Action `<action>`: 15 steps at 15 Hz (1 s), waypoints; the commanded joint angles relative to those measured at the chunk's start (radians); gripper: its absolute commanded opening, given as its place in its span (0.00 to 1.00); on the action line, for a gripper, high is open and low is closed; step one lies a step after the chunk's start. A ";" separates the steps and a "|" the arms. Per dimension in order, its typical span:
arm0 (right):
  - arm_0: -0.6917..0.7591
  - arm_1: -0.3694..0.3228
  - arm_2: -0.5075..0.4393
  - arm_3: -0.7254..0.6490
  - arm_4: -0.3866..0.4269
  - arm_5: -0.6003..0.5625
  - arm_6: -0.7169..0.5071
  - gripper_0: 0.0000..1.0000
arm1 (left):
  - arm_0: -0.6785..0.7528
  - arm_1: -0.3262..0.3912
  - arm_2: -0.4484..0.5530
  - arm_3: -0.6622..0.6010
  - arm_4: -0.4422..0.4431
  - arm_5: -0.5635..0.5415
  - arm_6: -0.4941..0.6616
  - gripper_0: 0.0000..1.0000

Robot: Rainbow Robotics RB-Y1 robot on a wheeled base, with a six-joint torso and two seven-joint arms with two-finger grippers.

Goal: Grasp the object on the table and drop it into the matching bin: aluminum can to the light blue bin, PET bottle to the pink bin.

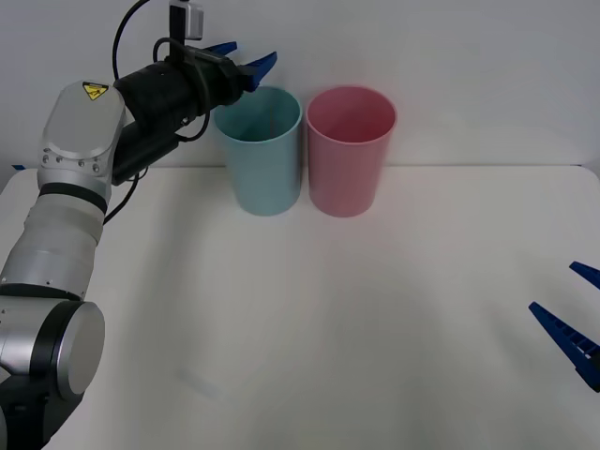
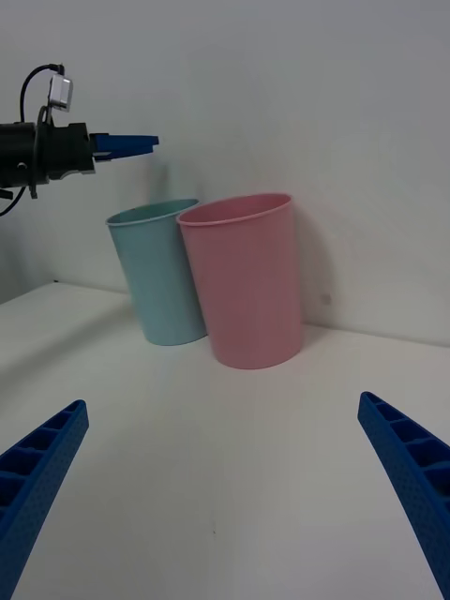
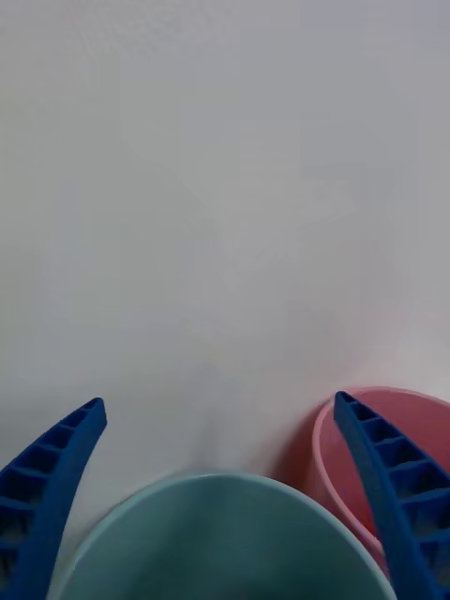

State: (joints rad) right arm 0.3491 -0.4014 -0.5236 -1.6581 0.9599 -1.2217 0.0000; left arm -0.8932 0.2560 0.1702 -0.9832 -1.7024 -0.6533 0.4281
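The left gripper is hanging in the air at the near-left rim of the tall, round, light blue-teal plastic bin, its blue ribbed fingers spread wide with nothing between them. From its wrist camera the bin's mouth is sitting directly below the gap, and the small red aluminium can is nowhere on the wide, plain white tabletop. My reading is that the drop is over and the can is lying inside the blue bin, though its interior is too shadowed to confirm.

To finish well, the arm is best lifted straight up and away, keeping the splayed fingers off the rim so the light bin is not tipped or nudged into its neighbour.

Just beside it, the matching tall, round, pink plastic bin is standing upright, very close to the blue one and perhaps touching it.

At the far right, the right gripper is waiting high over the table's edge, released and empty, well apart from both bins.
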 commanded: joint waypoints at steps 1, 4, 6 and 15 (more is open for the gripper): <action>0.000 0.000 0.000 0.000 0.000 0.000 0.000 1.00 | 0.007 0.000 0.000 0.000 0.026 0.000 -0.003 1.00; 0.000 0.000 0.000 0.000 0.000 0.000 0.000 1.00 | 0.027 0.011 0.000 -0.003 0.072 0.000 -0.028 1.00; 0.000 0.000 0.000 0.000 0.000 0.000 0.000 1.00 | 0.073 0.023 0.000 -0.054 0.112 -0.002 -0.045 1.00; 0.000 0.000 0.000 0.000 0.000 0.000 0.000 1.00 | 0.353 0.118 0.000 -0.333 0.320 -0.008 -0.098 1.00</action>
State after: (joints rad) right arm 0.3491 -0.4014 -0.5236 -1.6581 0.9599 -1.2217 0.0000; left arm -0.5626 0.3629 0.1702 -1.2964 -1.4000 -0.6604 0.3348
